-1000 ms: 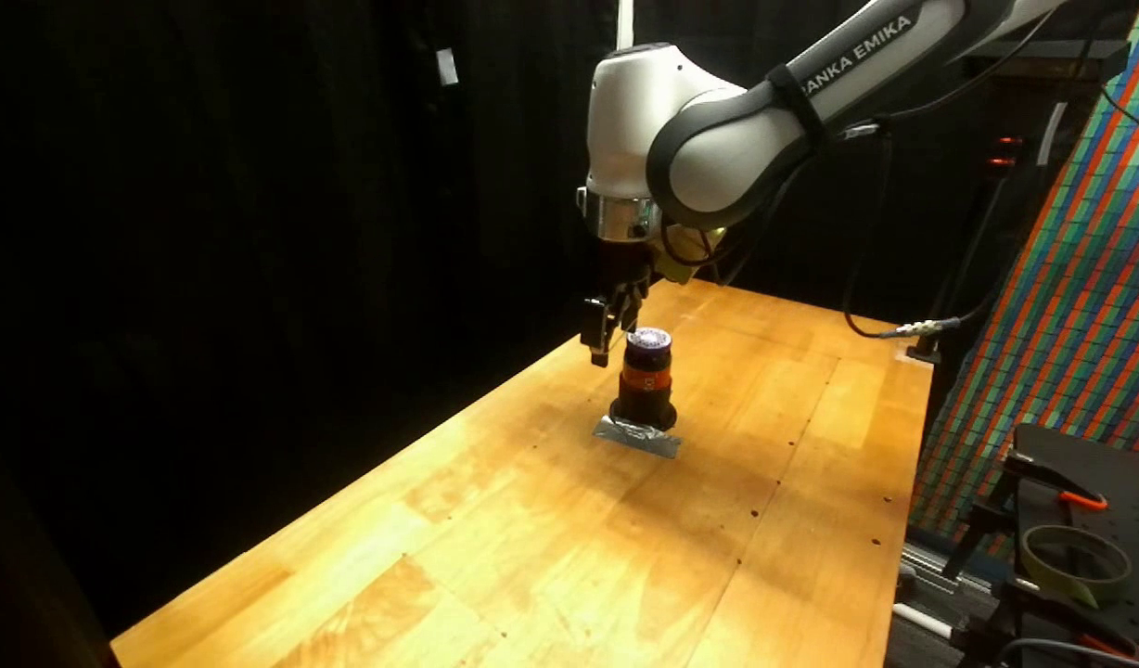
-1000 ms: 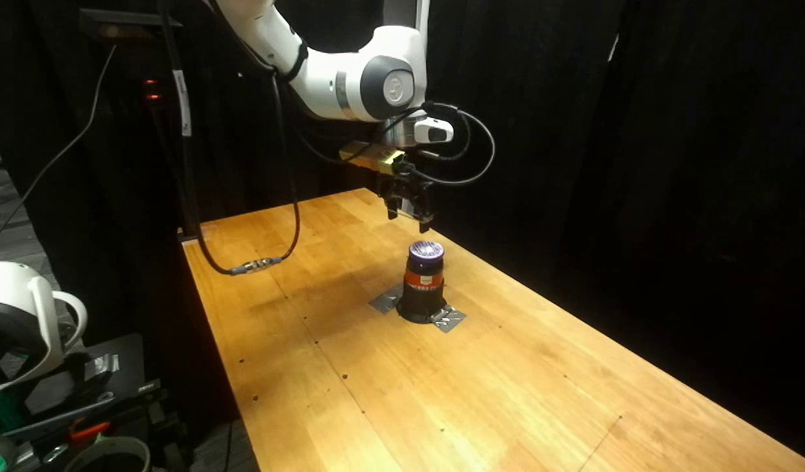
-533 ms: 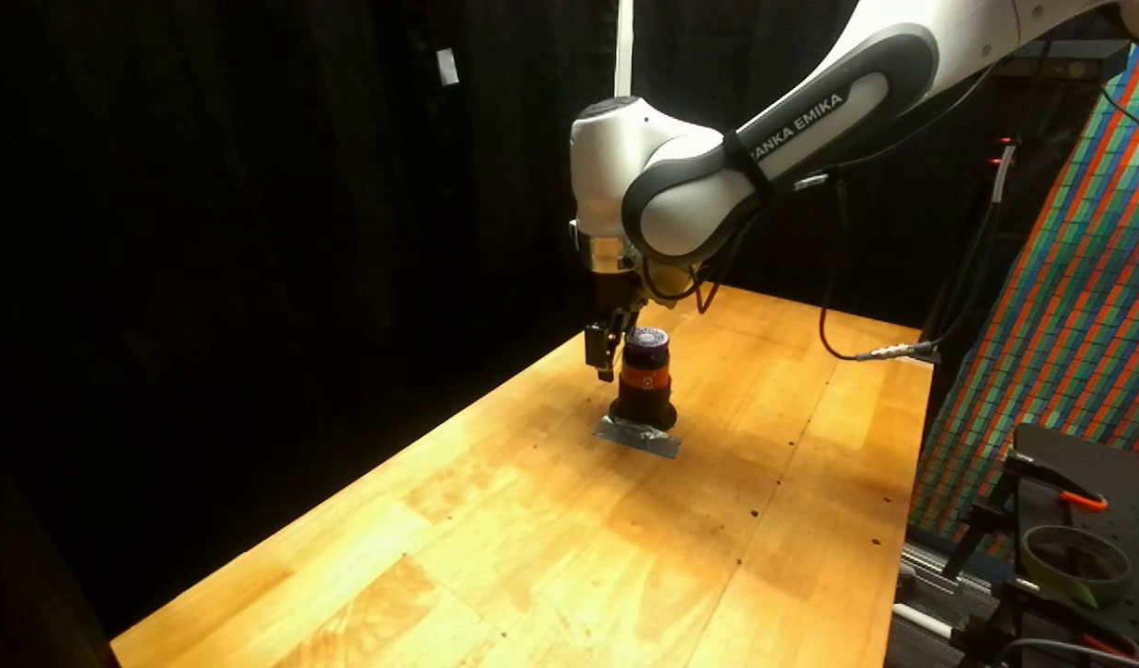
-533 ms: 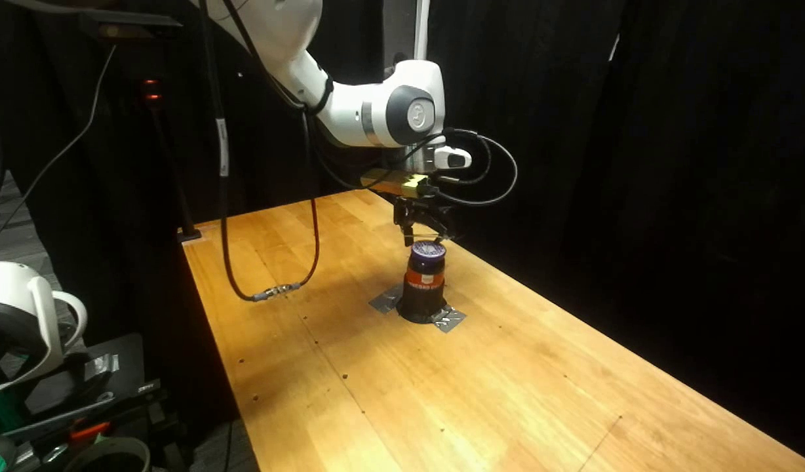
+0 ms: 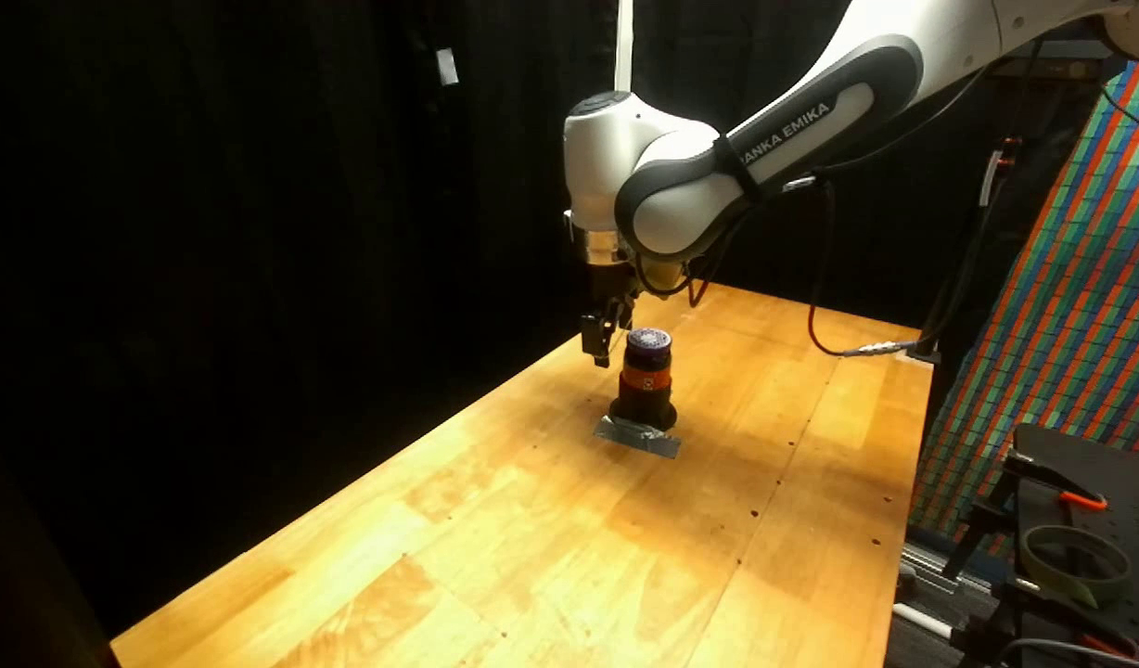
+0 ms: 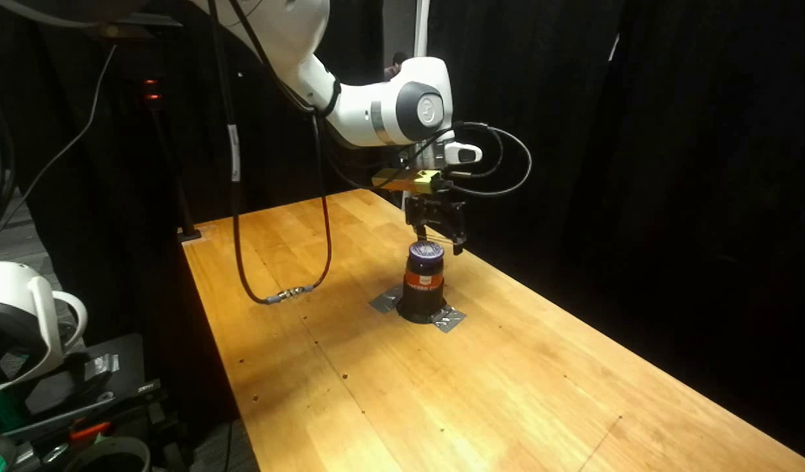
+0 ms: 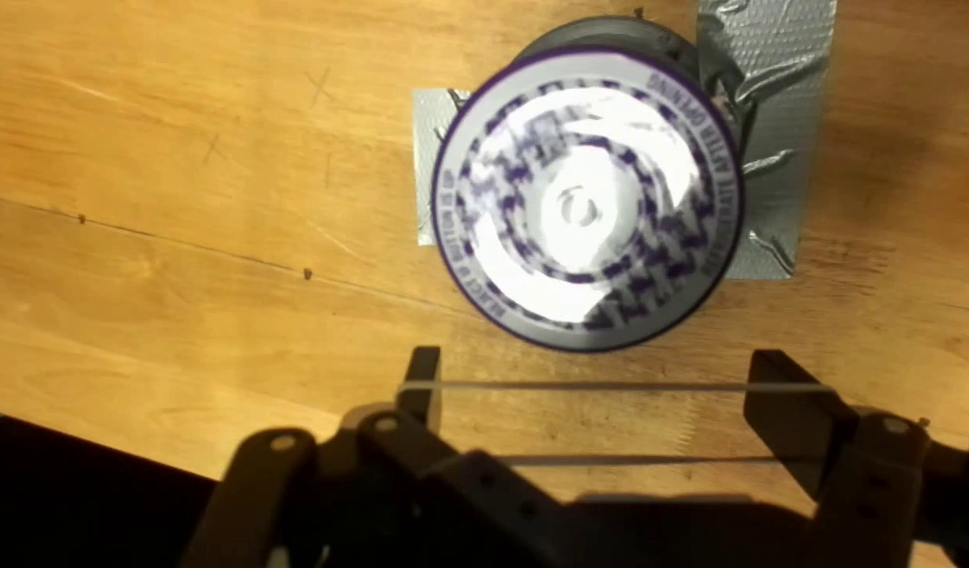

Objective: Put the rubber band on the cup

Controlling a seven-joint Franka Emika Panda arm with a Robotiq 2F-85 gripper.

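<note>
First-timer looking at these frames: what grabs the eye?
Probably the glossy, purple-rimmed lid of the cup, large in the wrist view's upper middle. Just below it in that picture, the rubber band is stretched across the open gripper. In both exterior views, the white arm reaches over the wooden table.

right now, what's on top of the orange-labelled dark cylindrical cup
A round purple-and-white lid covers the cup, hiding its inside. The thin stretched rubber band isn't there; it spans the claw.
</note>
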